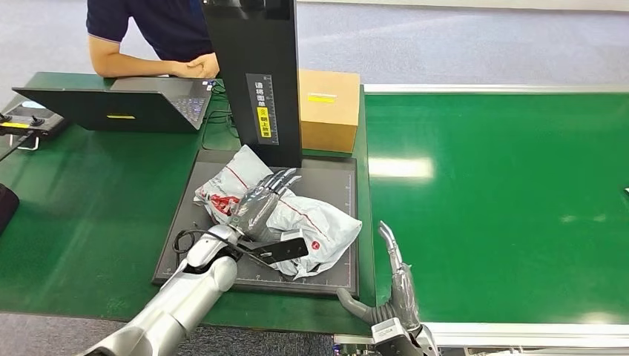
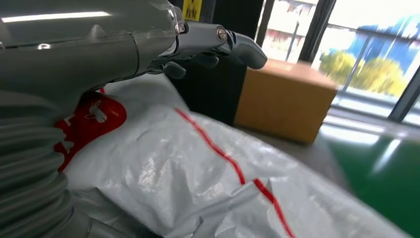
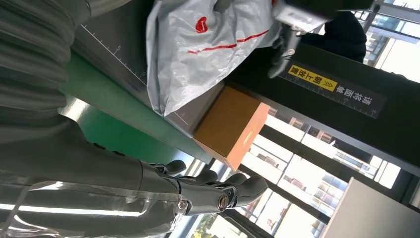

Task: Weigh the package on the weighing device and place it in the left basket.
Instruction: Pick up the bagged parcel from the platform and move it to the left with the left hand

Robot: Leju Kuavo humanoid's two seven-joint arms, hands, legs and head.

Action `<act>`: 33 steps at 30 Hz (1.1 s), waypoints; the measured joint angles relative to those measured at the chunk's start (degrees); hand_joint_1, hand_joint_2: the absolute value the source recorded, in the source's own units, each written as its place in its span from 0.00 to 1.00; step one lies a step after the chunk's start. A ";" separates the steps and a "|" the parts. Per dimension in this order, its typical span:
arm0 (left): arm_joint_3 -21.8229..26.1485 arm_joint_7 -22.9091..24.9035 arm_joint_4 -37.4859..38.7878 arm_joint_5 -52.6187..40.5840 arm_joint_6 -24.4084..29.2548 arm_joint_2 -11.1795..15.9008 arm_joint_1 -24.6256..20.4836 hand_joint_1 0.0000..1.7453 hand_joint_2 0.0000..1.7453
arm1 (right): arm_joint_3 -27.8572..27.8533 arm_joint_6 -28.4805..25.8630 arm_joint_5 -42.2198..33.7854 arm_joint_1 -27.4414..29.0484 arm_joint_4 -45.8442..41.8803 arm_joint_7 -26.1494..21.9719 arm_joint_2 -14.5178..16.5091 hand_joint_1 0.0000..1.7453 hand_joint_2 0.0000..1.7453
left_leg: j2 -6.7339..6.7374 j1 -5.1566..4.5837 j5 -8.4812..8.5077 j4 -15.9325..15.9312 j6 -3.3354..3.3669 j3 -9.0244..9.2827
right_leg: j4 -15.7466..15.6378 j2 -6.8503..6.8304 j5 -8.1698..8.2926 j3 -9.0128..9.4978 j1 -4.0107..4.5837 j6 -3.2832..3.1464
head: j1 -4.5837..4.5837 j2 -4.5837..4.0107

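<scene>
A crumpled grey-white plastic package (image 1: 315, 222) with red stripes and red print lies on the dark weighing plate (image 1: 337, 185), in front of the black column (image 1: 256, 74). My left hand (image 1: 261, 202) lies over the package's middle with its fingers stretched out toward the column, not closed around it. In the left wrist view the thumb and fingers (image 2: 213, 39) stand just above the package (image 2: 198, 183). My right hand (image 1: 393, 285) is open at the table's front edge, just right of the plate, fingers pointing up. The right wrist view shows the same hand (image 3: 198, 191) apart from the package (image 3: 198, 54).
A brown cardboard box (image 1: 328, 110) stands behind the plate, right of the column. An open laptop (image 1: 126, 104) and a small controller (image 1: 26, 122) lie at the back left, where a person (image 1: 148, 37) leans on the table. A green belt (image 1: 504, 200) stretches to the right.
</scene>
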 joint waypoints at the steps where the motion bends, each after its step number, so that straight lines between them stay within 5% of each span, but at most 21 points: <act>1: -0.36 1.07 2.54 -0.50 -1.16 -0.15 -1.48 0.00 1.00 | -0.01 -0.03 0.01 -0.01 0.04 0.01 0.00 0.00 1.00 | 0.00 0.00 0.00 0.00 0.00 0.00 | 0.00 0.00 0.00 0.01 0.00 0.00 | 0.00 0.00; 3: -1.08 3.07 7.02 -1.33 -3.33 -0.44 -4.05 0.08 1.00 | -0.01 -0.12 0.02 -0.01 0.06 0.00 0.01 0.00 1.00 | 0.00 0.00 0.00 0.00 0.00 0.03 | 0.00 0.00 0.00 0.04 0.00 0.00 | 0.01 0.00; 6: -1.83 5.75 12.16 -2.00 -6.50 -0.87 -6.98 0.83 1.00 | -0.01 -0.30 0.02 0.01 0.06 -0.01 0.01 0.00 1.00 | 0.00 0.00 -0.03 -0.02 0.00 0.19 | -0.01 -0.01 -0.02 0.22 0.00 -0.01 | 0.00 0.00; 7: -1.92 6.30 13.54 -2.03 -7.33 -1.01 -7.67 1.00 1.00 | -0.01 -0.32 0.01 0.01 0.06 -0.01 0.01 0.00 1.00 | 0.00 0.00 -0.06 -0.03 0.00 0.27 | -0.01 -0.01 -0.05 0.30 0.00 -0.02 | 0.00 0.00; 15: -1.94 4.51 18.10 -0.18 -7.58 -1.35 -8.88 1.00 1.00 | -0.01 -0.65 -0.41 0.02 0.14 0.00 0.01 0.00 1.00 | 0.01 0.01 -0.02 -0.07 -0.08 0.60 | -0.01 -0.01 -0.01 0.65 0.02 -0.13 | 0.01 0.00; 25: -1.64 0.98 17.90 -0.22 8.16 -1.50 -6.48 1.00 1.00 | -0.03 -0.96 -0.50 0.02 0.21 0.01 0.03 0.00 1.00 | 0.03 0.01 0.10 -0.06 -0.13 0.55 | 0.01 0.03 0.08 0.48 0.02 -0.15 | 0.01 0.00; 30: -0.50 -3.52 6.30 -1.90 21.54 -1.07 0.42 1.00 1.00 | -0.11 -0.79 0.04 0.12 0.21 0.14 0.40 0.00 1.00 | 0.02 0.01 0.10 -0.06 -0.13 0.31 | 0.02 0.01 0.06 0.27 0.02 -0.13 | 0.00 0.00; 33: 2.80 -7.55 -6.42 -9.96 24.86 -1.91 6.14 1.00 1.00 | -0.13 -0.83 0.35 0.36 0.20 0.24 0.49 0.00 1.00 | 0.02 0.00 0.07 -0.04 -0.09 0.12 | 0.01 0.02 0.03 0.10 0.00 -0.09 | 0.00 0.00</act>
